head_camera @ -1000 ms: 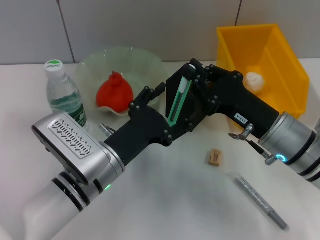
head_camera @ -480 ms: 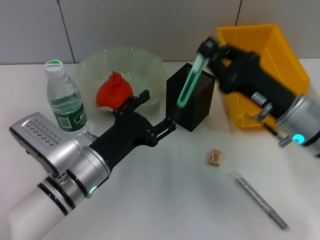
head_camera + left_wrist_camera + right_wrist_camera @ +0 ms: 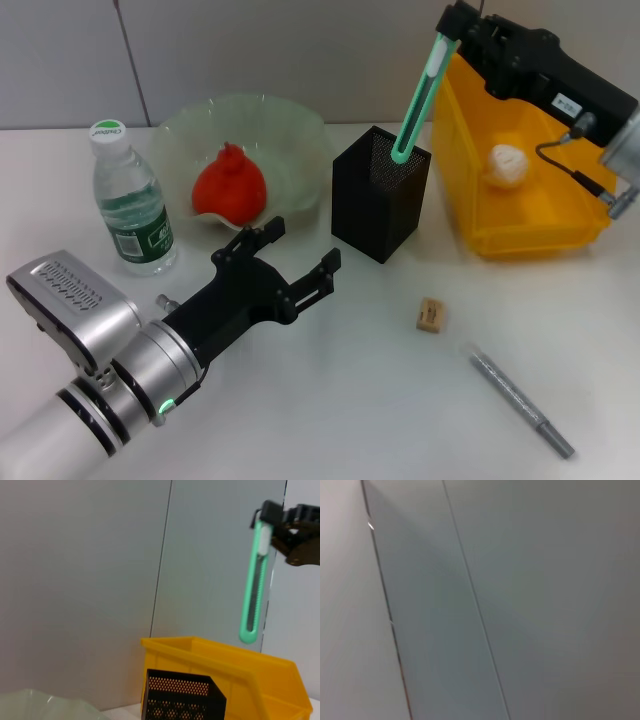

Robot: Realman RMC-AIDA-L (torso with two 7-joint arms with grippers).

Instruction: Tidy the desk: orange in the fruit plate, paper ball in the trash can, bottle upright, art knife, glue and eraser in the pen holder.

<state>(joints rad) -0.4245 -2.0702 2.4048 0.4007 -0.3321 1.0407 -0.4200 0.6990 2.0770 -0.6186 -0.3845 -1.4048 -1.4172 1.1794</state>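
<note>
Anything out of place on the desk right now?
Yes. The eraser and a grey pen-like tool lie loose on the table, outside the pen holder. The right gripper holds the green art knife tilted above it.

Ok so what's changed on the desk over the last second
The right tool, shut on the green art knife, rose from beside the pen holder to above it, towards the yellow trash can. The left tool, open, drew back from the holder towards the robot. Bottle, orange, eraser and grey pen stayed put.
</note>
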